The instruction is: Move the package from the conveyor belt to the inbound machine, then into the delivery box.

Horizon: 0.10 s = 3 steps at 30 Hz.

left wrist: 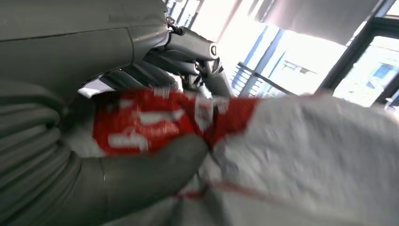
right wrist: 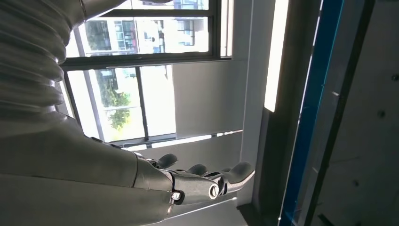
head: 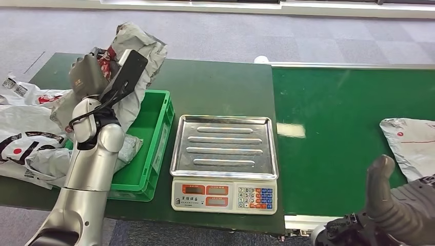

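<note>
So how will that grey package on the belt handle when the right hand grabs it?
Probably floppy: the package on the belt lies flat and wrinkled. The package in the left hand sags, so expect drooping. Smooth film may slip.

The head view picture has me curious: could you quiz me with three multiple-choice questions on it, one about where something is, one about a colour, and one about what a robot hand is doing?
1. Where is the silver weighing scale?
A. Between the green crate and the conveyor belt
B. Inside the crate
C. On the belt

2. What colour is the crate?
A. Blue
B. Green
C. Grey

3. What is the left robot hand doing?
A. Resting flat on the scale
B. Hanging with nothing in it
C. Holding a grey-and-red package raised above the crate

Answers:
1. A, the scale stands on the dark green table with the crate on one side and the belt on the other.
2. B, its walls are bright green.
3. C, the left wrist view shows its thumb and fingers clamping the package's red print, while the right robot hand is open near another package on the belt.
</note>
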### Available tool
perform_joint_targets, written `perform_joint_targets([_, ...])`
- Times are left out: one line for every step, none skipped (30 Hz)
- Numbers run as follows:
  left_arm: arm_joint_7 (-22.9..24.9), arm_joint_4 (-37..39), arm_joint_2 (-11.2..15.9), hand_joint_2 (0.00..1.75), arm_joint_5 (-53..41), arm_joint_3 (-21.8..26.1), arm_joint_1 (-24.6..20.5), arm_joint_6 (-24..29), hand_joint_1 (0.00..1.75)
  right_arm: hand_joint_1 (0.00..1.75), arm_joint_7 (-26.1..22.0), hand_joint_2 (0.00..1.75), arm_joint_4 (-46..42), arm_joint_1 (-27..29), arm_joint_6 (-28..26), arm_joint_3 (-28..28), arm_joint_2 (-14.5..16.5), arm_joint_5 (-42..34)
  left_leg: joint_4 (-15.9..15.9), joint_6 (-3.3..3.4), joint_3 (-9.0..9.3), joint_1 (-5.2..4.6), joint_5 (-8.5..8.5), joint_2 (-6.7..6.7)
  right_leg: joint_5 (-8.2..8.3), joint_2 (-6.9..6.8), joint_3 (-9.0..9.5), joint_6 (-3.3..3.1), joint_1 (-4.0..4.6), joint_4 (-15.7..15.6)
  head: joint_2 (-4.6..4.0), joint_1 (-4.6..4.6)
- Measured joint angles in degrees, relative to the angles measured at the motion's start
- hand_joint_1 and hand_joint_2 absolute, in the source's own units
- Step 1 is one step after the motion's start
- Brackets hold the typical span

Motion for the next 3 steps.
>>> perform_joint_targets([0.0,0.7,0.2,1.75,-0.1,0.6,0.0,0.3,0.0,0.0,0.0,1.75,0.0,0.2,0.0,0.0,-0.1,-0.1,0.0,0.0,0.0,0.0,0.0,-0.01,0.0,-0.01,0.0,0.0,0.0,0.0,0.0,0.0])
perform_joint_targets([-0.2,1.6,0.4,1.75,-0.2,1.2,0.0,0.6,0.0,0.0,0.0,1.75,0.0,0.5,0.0,0.0,-0.3,-0.3,0.0,0.0,-0.01,0.0,0.0,-0.01,0.0,-0.01,0.0,0.0,0.0,0.0,0.0,-0.01])
perform_joint_targets([-0.3,1.9,0.5,1.75,-0.2,1.4,0.0,0.7,0.0,0.0,0.0,1.75,0.0,0.6,0.0,0.0,-0.3,-0.4,0.0,0.0,-0.01,0.0,0.0,-0.01,0.0,-0.01,0.0,0.0,0.01,0.0,0.0,-0.01])
